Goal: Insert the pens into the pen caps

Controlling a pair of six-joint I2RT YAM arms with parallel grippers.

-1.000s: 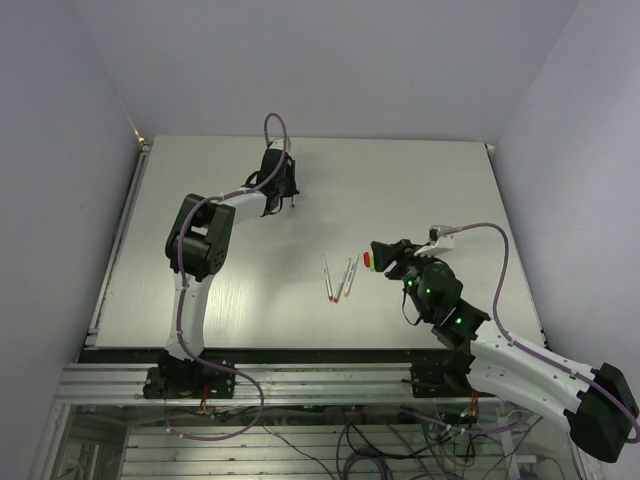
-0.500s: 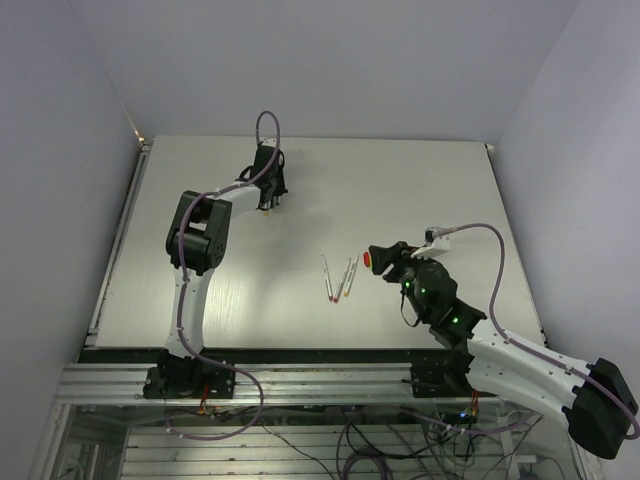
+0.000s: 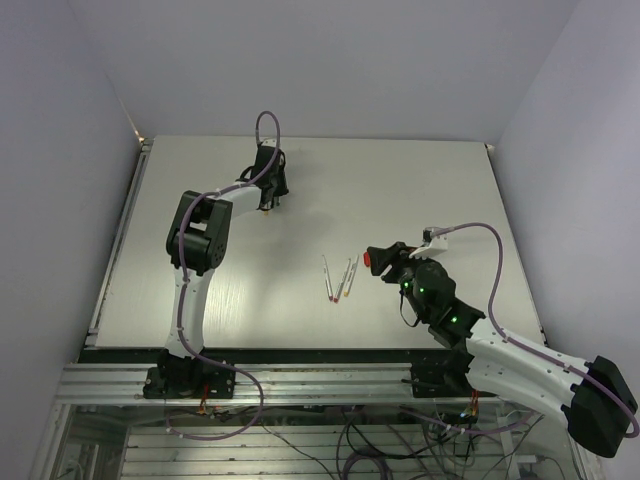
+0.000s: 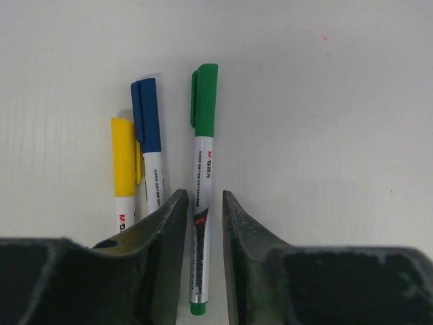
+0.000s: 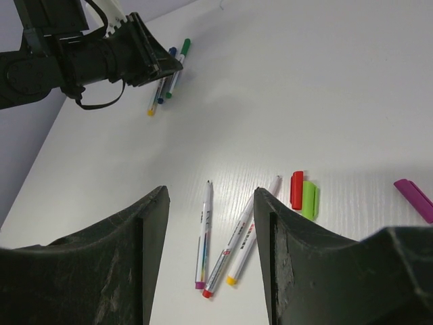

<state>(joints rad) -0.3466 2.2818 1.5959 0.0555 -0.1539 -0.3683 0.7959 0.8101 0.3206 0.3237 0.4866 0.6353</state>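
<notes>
The pale table (image 3: 430, 190) carries everything. The left arm (image 3: 195, 240) reaches to the far left part of it, and the right arm (image 3: 500, 350) stretches in from the near right toward the middle. The left gripper (image 4: 203, 196) hangs low over the table with its fingers (image 4: 169, 230) only narrowly parted. They straddle the lower barrel of the green-capped pen (image 4: 201, 135), which lies flat on the table between them. A sliver of table shows on the pen's right side, so it is not clamped. Just left of that pen, outside the fingers, the blue-capped pen (image 4: 150, 142) and the yellow-capped pen (image 4: 124, 169) lie side by side, nearly touching each other. The right gripper (image 5: 211, 191) is about half open with nothing between its fingers, and it hovers above the middle of the table. Three uncapped pens (image 5: 233, 237) lie below and ahead of it, between its fingers in the wrist view. One has a magenta end, one a red end and one a yellowish end, and the latter two lie close together at a slant. Just to their right, beyond the right finger, the red cap (image 5: 296, 189) and the light green cap (image 5: 310, 199) lie touching side by side. The magenta cap (image 5: 413, 200) lies apart, farther right.
</notes>
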